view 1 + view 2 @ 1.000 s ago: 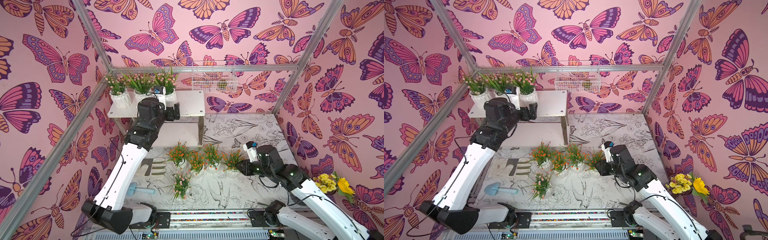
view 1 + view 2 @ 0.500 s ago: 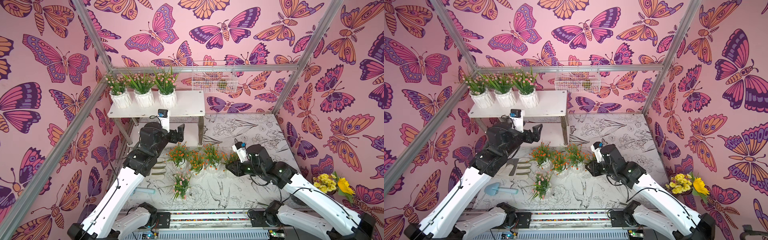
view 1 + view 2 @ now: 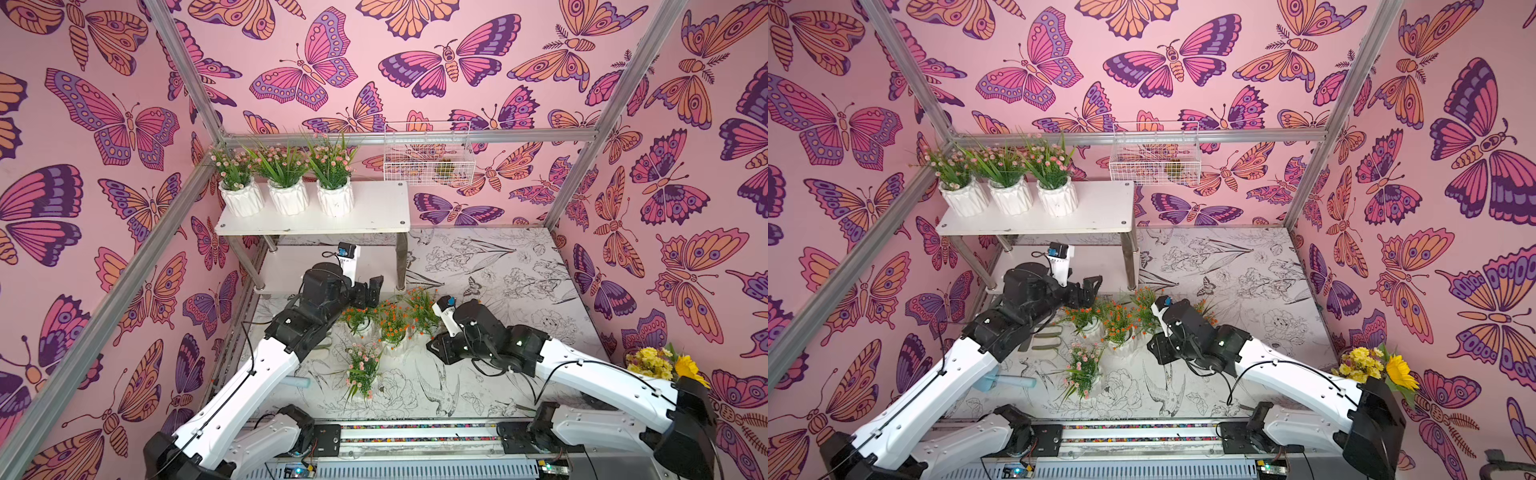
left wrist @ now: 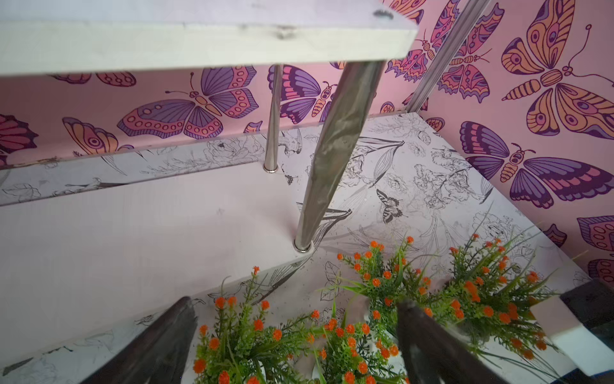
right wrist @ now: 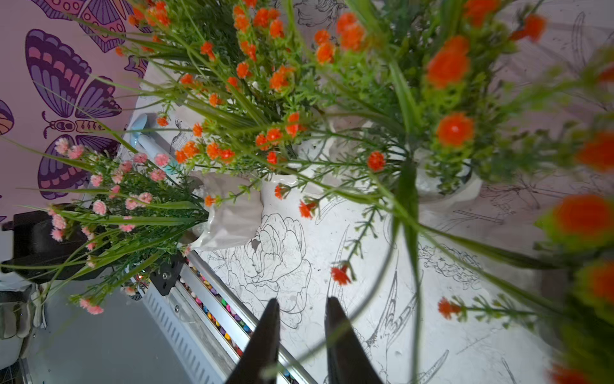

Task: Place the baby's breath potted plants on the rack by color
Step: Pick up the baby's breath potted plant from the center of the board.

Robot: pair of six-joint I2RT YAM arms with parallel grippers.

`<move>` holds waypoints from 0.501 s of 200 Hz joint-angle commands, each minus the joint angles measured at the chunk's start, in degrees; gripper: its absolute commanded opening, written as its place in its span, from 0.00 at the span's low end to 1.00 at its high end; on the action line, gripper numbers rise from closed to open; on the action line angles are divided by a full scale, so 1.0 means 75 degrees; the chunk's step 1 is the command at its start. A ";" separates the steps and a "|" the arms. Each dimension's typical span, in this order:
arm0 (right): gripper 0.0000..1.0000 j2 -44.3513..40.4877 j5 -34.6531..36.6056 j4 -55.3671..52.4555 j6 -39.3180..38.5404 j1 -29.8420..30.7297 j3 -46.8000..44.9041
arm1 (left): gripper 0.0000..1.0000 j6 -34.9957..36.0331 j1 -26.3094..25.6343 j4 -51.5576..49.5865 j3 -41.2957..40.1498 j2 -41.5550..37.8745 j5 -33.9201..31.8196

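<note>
The rack (image 3: 374, 208) stands at the back left; three pink baby's breath potted plants (image 3: 288, 195) line the left of its top board (image 3: 1100, 208). On the table in front stand three orange plants (image 3: 392, 324), and the right arm partly hides a further one (image 3: 1206, 309). A pink plant (image 3: 361, 370) stands alone nearer the front. My left gripper (image 3: 370, 291) hovers open over the leftmost orange plant, whose sprays (image 4: 252, 335) lie between its fingers (image 4: 159, 342). My right gripper (image 5: 304, 332) sits low beside the orange row, narrowly open and holding nothing.
A white wire basket (image 3: 426, 160) hangs on the back wall. A yellow sunflower bunch (image 3: 665, 361) sits at the right wall. A light blue tool handle (image 3: 1013, 380) and gardening gloves lie on the table's left. The rack's silver leg (image 4: 332, 159) is close to my left gripper.
My left arm has pulled back from the rack's top board, leaving the third pink plant there, and dropped over the orange plants. My right arm has moved left along the orange row.
</note>
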 commanded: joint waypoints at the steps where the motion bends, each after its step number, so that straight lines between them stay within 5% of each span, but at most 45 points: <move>1: 0.26 0.0267 0.0516 0.0596 0.0385 0.0360 -0.0141 | 0.94 -0.0285 -0.0098 0.0133 -0.0375 -0.0404 0.0114; 100: 0.25 0.2421 0.1682 0.2114 0.1347 0.2147 0.0253 | 0.94 -0.0590 -0.0197 -0.0408 -0.1117 -0.1520 -0.0160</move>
